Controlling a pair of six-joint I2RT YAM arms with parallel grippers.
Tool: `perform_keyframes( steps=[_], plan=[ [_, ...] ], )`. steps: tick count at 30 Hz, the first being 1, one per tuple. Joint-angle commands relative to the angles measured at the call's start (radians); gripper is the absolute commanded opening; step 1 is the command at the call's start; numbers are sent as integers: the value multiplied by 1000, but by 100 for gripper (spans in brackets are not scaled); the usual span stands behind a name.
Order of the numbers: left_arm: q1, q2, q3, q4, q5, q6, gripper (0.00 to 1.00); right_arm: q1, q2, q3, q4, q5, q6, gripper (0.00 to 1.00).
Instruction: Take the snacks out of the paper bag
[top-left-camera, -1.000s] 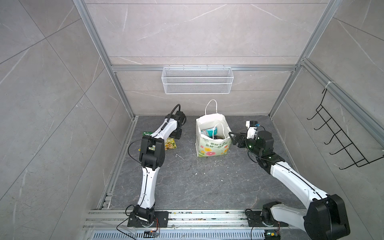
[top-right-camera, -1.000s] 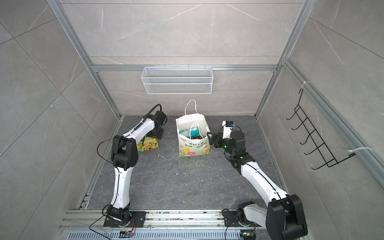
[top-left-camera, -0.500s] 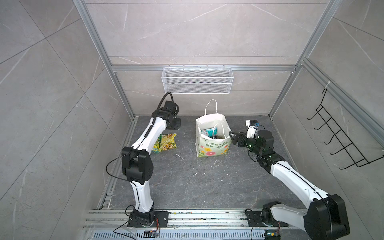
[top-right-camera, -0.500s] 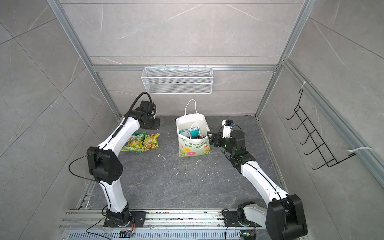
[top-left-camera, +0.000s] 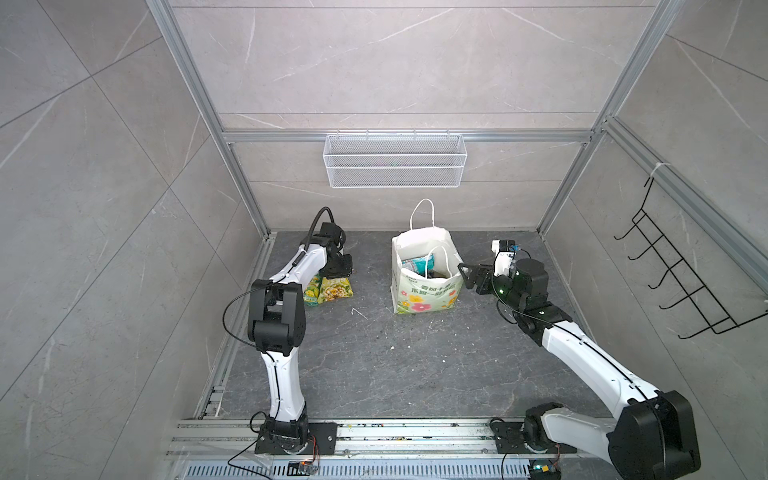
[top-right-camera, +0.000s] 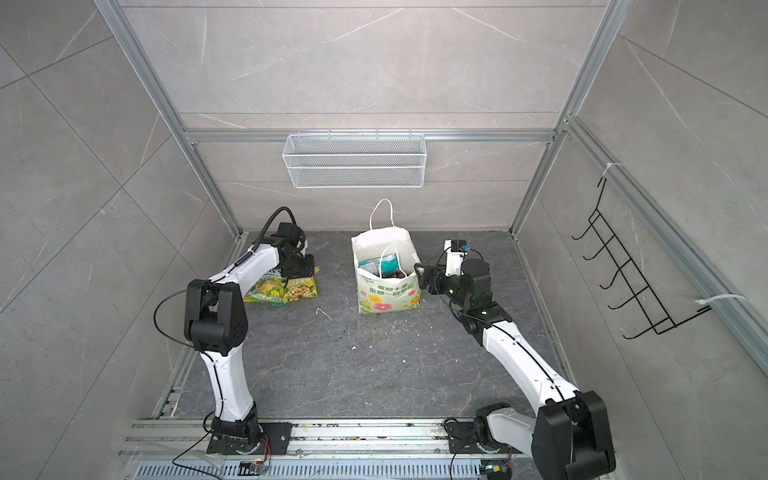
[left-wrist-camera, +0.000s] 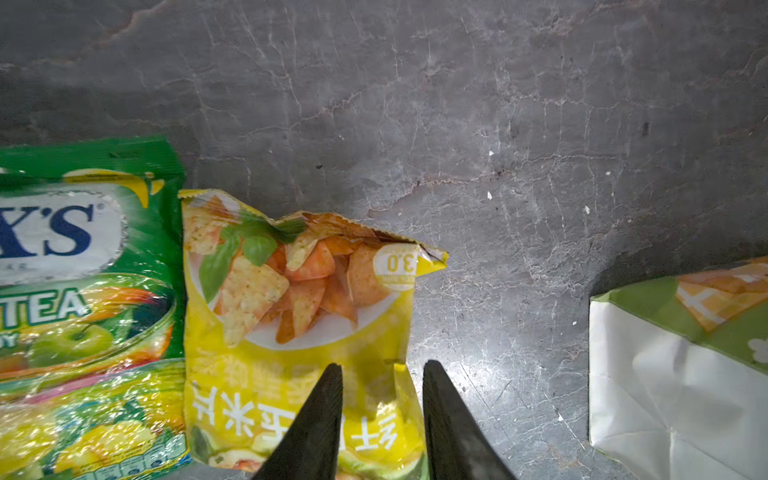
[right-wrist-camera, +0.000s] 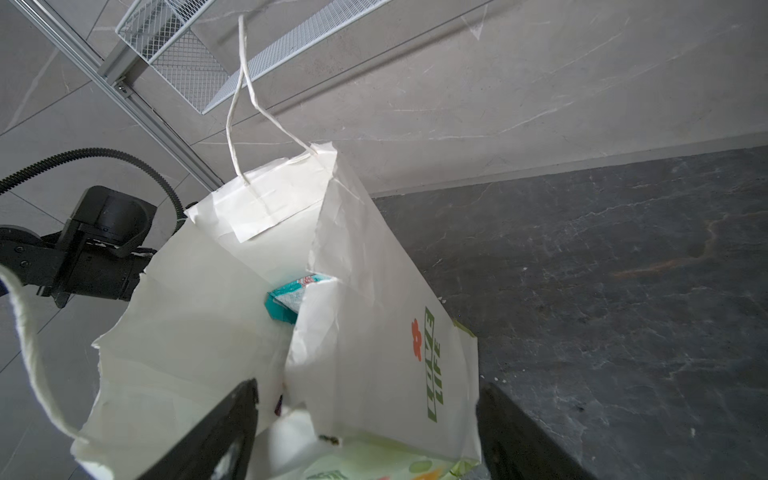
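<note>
Left arm (top-left-camera: 299, 266) bent sharply, left gripper (left-wrist-camera: 380, 365) pointing down, jaws narrowly parted, right arm (top-left-camera: 590, 361) bent sharply, held well above the floor (top-left-camera: 374, 365), right gripper (right-wrist-camera: 365, 384) level, jaws wide apart

Overhead pair and close wrists share paper bag (top-left-camera: 424, 291).

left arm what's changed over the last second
The left arm swung its elbow out to the left; the left pincer narrowed above the yellow chip packet, visibly gripping nothing. The bag, the green packet and the right pincer at the bag's rim stayed put.
</note>
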Motion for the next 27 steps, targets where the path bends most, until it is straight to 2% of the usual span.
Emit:
perform_keyframes(
  steps=[1,8,14,18,22,27],
  plan=[
    [8,7,-2,40,3,-16,35,5,-18,28,-31,18,-18,84],
    [8,44,-17,62,0,-24,34,5,-14,64,-57,15,-25,84],
    [9,47,-61,100,0,-29,33,5,-15,197,-214,54,-66,85],
    [9,46,-72,118,8,-30,33,6,-9,267,-248,63,-80,88],
    [9,24,-68,117,17,-31,33,5,83,430,-374,10,-119,88],
    [6,-84,-92,130,24,-41,41,5,263,698,-610,-32,-205,84]
  ],
)
